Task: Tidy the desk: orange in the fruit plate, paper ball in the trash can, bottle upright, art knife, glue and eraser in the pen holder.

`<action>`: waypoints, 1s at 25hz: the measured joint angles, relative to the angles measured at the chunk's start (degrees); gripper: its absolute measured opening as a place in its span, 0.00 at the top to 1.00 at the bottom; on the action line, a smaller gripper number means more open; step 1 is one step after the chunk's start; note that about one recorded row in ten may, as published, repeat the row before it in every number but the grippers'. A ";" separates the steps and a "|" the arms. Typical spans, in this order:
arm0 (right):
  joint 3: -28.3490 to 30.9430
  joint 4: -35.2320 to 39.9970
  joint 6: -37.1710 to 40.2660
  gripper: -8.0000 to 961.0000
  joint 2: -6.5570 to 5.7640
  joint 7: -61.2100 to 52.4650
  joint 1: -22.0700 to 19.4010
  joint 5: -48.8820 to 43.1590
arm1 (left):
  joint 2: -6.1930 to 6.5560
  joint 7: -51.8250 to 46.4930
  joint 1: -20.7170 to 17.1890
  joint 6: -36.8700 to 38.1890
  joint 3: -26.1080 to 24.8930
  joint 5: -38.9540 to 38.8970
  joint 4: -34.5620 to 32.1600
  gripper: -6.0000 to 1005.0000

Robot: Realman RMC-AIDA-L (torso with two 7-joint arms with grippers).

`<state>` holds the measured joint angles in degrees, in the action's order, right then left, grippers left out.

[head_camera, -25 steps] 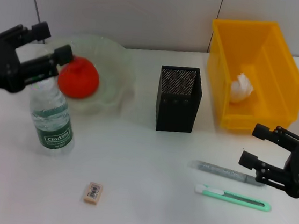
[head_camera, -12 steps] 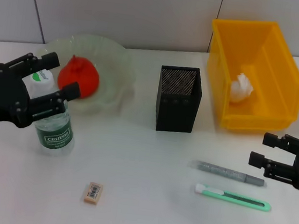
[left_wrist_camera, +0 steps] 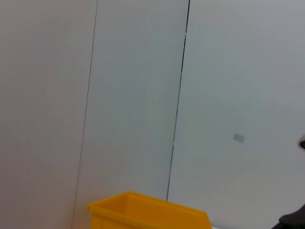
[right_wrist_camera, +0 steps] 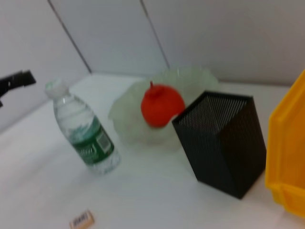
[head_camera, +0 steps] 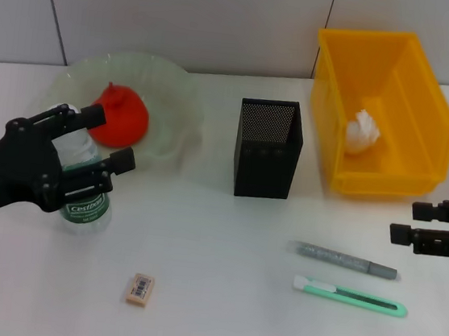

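Head view: my left gripper (head_camera: 90, 140), fingers spread and holding nothing, hangs in front of the upright clear plastic water bottle (head_camera: 81, 192); my right gripper (head_camera: 419, 224), also spread and empty, sits beyond the grey glue pen (head_camera: 342, 259) and mint-green art knife (head_camera: 352, 296), both lying long axis left-to-right on the white tabletop (head_camera: 218, 297).

Left wrist view: only wall and the yellow plastic bin (left_wrist_camera: 147, 214).

Right wrist view: the small tan eraser (right_wrist_camera: 82, 219) lies in front of the bottle, on my left arm's side, with the black mesh pen holder (right_wrist_camera: 224, 143) between the two groups.

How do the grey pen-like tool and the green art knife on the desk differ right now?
The grey tool is dull grey with a darker end; the art knife is mint green with a white tip. The grey tool lies nearer the pen holder, the art knife closer to the desk's front edge. The art knife looks slightly longer. Both lie flat, roughly parallel, outside the holder, untouched by either end effector.
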<state>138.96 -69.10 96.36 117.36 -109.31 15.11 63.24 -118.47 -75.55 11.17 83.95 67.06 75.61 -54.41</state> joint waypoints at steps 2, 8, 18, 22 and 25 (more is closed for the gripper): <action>-0.01 -3.25 2.02 0.18 -0.04 -2.96 1.76 -4.08 | 0.00 0.21 0.20 0.00 0.06 0.02 0.48 0.22; -0.86 -10.66 3.72 0.18 0.54 -4.57 6.20 -17.05 | -0.08 1.31 0.47 -0.33 1.57 0.06 1.63 0.22; -12.44 -14.12 7.37 0.18 -0.35 -8.82 10.76 -26.50 | -0.20 2.00 0.93 -0.48 2.22 0.07 4.12 0.22; -17.72 -14.25 6.67 0.18 0.45 -9.73 12.75 -30.91 | -0.22 2.65 1.16 -0.48 2.22 0.07 4.64 0.22; -22.45 -14.33 6.10 0.18 1.62 -10.52 14.13 -34.50 | -0.14 3.39 1.85 -0.12 3.15 0.06 5.30 0.22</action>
<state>116.51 -83.43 102.46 118.99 -119.83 29.24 28.74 -118.61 -72.17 13.02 83.83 70.21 75.67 -49.11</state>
